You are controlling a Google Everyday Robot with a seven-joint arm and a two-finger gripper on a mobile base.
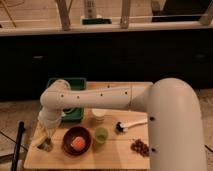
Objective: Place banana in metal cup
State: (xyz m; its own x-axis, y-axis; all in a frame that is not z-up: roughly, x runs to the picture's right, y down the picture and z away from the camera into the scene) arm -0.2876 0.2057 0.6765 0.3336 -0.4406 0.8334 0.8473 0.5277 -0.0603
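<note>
My gripper (46,131) is at the front left corner of the wooden table, below the white arm's wrist. It is shut on the banana (39,139), a pale yellow, slightly curved fruit that hangs slanted down to the left. The metal cup (47,145), small and grey, stands right under the gripper at the table's left edge, partly hidden by the banana and the gripper. The banana's lower end is at the cup's rim or just beside it; I cannot tell which.
A brown bowl (66,146) with an orange fruit (78,143) stands right of the cup. Further right are a light green cup (101,134), a white cup (98,117), a black-and-white brush (129,124) and brown nuts (139,147). A green tray (75,85) sits at the back left.
</note>
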